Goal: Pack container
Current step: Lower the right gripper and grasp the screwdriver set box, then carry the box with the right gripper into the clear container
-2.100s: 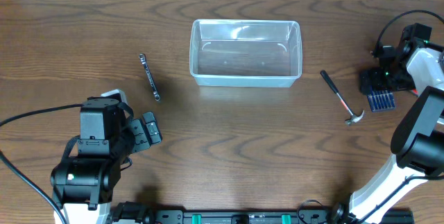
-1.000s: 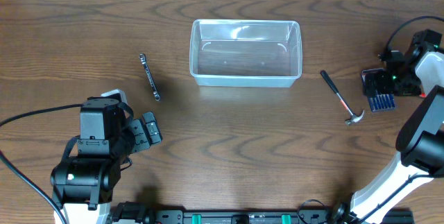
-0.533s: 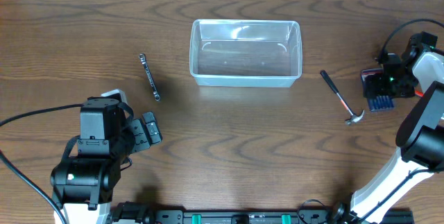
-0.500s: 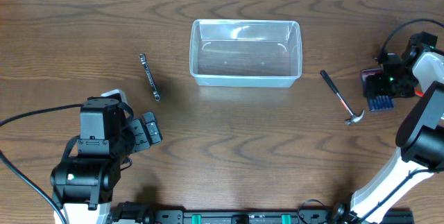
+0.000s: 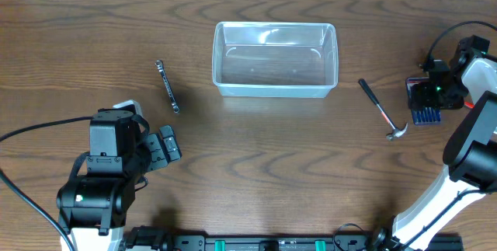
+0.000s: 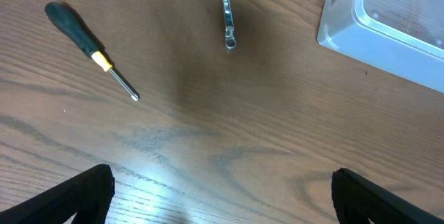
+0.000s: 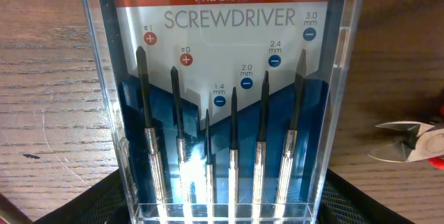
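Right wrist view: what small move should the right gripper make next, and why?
Probably raise the right gripper with the clear plastic precision screwdriver case: its fingers already hold the case, and the clear plastic rectangular container holds nothing yet.

The container (image 5: 276, 89) is clear; the table (image 5: 272, 158) is brown with wood grain.

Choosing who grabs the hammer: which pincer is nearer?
Right. The right pincer is close beside the hammer, over the screwdriver set; the left pincer is far across the table.
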`<state>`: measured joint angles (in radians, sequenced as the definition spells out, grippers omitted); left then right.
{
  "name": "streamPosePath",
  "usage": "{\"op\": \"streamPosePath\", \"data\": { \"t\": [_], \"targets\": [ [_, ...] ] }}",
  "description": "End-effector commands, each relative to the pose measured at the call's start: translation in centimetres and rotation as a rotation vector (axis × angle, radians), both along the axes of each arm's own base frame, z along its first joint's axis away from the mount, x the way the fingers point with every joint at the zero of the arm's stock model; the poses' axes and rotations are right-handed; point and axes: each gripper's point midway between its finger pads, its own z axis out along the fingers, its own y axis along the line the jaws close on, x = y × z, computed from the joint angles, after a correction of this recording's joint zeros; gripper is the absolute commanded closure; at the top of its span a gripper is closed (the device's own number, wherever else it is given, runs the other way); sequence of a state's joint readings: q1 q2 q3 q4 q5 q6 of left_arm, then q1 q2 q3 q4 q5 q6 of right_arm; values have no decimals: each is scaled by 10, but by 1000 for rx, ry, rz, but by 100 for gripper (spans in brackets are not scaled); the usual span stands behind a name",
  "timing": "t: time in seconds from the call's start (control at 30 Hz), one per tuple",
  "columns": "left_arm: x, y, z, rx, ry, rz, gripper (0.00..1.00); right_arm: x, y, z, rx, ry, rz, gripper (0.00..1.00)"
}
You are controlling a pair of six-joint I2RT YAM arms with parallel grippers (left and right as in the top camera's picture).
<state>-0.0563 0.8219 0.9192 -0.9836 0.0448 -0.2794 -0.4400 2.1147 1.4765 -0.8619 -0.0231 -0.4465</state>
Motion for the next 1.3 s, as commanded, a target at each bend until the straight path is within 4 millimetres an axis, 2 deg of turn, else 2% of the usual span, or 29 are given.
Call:
{"op": "streamPosePath", "data": {
  "t": [0.0, 0.2, 0.33, 0.5, 0.57, 0.67, 0.73, 0.83, 0.97, 1.17, 1.27],
  "targets": [
    [2, 1, 9, 20, -28, -14, 2, -4, 3, -13, 26, 28, -7, 30],
    [2, 1, 9, 20, -28, -14, 2, -2, 1, -10, 24, 20, -34, 30],
    [2, 1, 9, 21, -28, -14, 2, 8, 2, 4, 11, -17, -71, 35],
    [2, 1, 9, 20, -29, -14, 2, 27, 6, 40, -22, -109, -67, 57],
    [2, 1, 9, 20, -29, -14, 2, 35, 10, 58, -34, -151, -71, 69],
    [2, 1, 9, 21, -29, -14, 2, 46, 22, 84, -48, -210, -55, 95],
    [2, 1, 9, 20, -29, -13, 2, 53, 35, 103, -57, -252, -24, 99],
    [2, 1, 9, 20, -29, -14, 2, 62, 66, 131, -61, -303, 49, 99],
    [2, 1, 9, 20, -29, -14, 2, 71, 128, 166, -52, -359, 195, 99],
    [2, 1, 9, 20, -29, -14, 1, 87, 252, 219, -34, -500, 525, 99],
    [3, 1, 10, 20, -29, -14, 2, 92, 313, 239, -30, -601, 697, 99]
  ]
}}
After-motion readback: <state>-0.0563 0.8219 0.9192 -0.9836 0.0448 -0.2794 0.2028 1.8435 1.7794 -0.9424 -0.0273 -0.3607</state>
